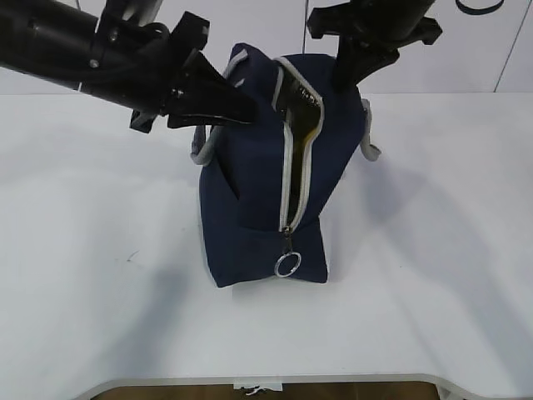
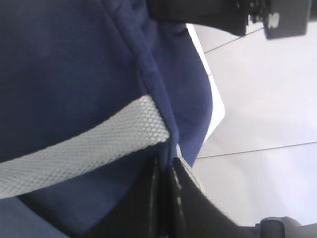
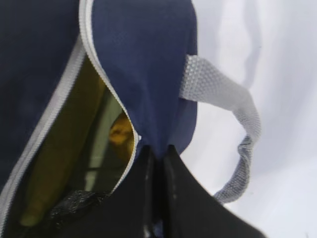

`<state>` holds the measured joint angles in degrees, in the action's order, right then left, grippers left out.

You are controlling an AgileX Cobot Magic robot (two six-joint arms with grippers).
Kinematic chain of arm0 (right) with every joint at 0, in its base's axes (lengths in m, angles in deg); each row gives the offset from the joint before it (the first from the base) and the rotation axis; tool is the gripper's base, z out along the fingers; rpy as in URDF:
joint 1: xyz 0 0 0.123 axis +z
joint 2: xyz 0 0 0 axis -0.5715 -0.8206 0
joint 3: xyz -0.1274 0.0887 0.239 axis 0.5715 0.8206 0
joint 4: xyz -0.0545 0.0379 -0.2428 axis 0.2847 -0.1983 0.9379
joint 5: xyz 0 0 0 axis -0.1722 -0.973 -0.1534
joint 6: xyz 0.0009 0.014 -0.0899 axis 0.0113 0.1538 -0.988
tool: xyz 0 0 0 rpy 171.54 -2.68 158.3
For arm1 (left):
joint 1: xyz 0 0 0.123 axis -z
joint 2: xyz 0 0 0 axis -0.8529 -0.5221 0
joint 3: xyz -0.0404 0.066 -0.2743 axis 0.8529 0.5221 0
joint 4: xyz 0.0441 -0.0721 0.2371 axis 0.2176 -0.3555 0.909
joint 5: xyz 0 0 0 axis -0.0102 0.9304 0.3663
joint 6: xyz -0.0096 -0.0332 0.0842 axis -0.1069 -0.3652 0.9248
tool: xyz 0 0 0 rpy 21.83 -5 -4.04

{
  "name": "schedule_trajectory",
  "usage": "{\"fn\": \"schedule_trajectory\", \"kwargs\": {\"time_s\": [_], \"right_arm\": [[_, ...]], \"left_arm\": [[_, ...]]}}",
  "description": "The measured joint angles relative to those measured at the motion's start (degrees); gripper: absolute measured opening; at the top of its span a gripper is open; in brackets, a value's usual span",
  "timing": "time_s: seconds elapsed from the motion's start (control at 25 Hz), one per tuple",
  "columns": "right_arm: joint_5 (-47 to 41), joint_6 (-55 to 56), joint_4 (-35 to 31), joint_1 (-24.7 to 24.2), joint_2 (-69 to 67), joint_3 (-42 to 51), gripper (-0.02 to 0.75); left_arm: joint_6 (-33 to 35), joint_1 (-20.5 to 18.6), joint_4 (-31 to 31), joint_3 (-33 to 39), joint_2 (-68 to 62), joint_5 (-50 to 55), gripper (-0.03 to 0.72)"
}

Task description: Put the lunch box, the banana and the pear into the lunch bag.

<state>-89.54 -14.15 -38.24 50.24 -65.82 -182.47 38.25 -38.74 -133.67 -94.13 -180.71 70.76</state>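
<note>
The navy lunch bag (image 1: 250, 200) stands mid-table with its grey zipper (image 1: 298, 167) open along the top and the ring pull (image 1: 287, 265) hanging at the front. My left gripper (image 1: 246, 111) is shut on the bag's left top edge; its wrist view shows the fingers (image 2: 148, 198) pinching navy fabric beside a grey handle (image 2: 89, 148). My right gripper (image 1: 344, 81) is shut on the right top edge (image 3: 148, 99). Through the opening I see a golden-yellow lump, likely the pear (image 3: 122, 134), a pale green strip, likely the lunch box (image 3: 100, 141), and a long yellow shape, perhaps the banana (image 3: 54, 168).
The white table (image 1: 100, 250) surrounds the bag, with its front edge (image 1: 266, 379) near the bottom. The bag's right grey handle (image 3: 237, 124) hangs loose outside my right gripper. A white wall stands behind the table.
</note>
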Motion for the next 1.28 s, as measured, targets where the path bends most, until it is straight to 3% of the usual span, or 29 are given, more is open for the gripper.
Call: {"fn": "schedule_trajectory", "kwargs": {"time_s": [0.8, 0.88, 0.92, 0.96, 1.04, 1.12, 1.28], "right_arm": [[-0.2, 0.0, 2.1, 0.0, 0.5, 0.0, 0.013], [-0.2, 0.5, 2.1, 0.0, 0.5, 0.0, 0.048], [-0.2, 0.7, 2.1, 0.0, 0.5, 0.0, 0.102], [-0.2, 0.7, 2.1, 0.0, 0.5, 0.0, 0.102], [0.0, 0.8, 2.1, 0.0, 0.7, 0.0, 0.283], [0.1, 0.9, 2.1, 0.0, 0.7, 0.0, 0.383], [0.1, 1.1, 2.1, 0.0, 0.7, 0.0, 0.441]], "left_arm": [[0.0, 0.1, -1.2, 0.0, -0.6, -1.4, 0.003], [0.0, 0.1, -1.2, 0.0, -0.9, -1.4, 0.035], [0.0, 0.1, -1.2, 0.0, -0.9, -1.4, 0.073], [0.0, 0.1, -1.2, 0.0, -0.9, -1.4, 0.134], [0.3, 0.1, -1.2, 0.0, -0.9, -1.3, 0.225], [1.0, 0.1, -1.2, 0.0, -0.9, -0.5, 0.298], [1.5, -0.2, -0.4, -0.4, -0.9, 2.4, 0.333]]}}
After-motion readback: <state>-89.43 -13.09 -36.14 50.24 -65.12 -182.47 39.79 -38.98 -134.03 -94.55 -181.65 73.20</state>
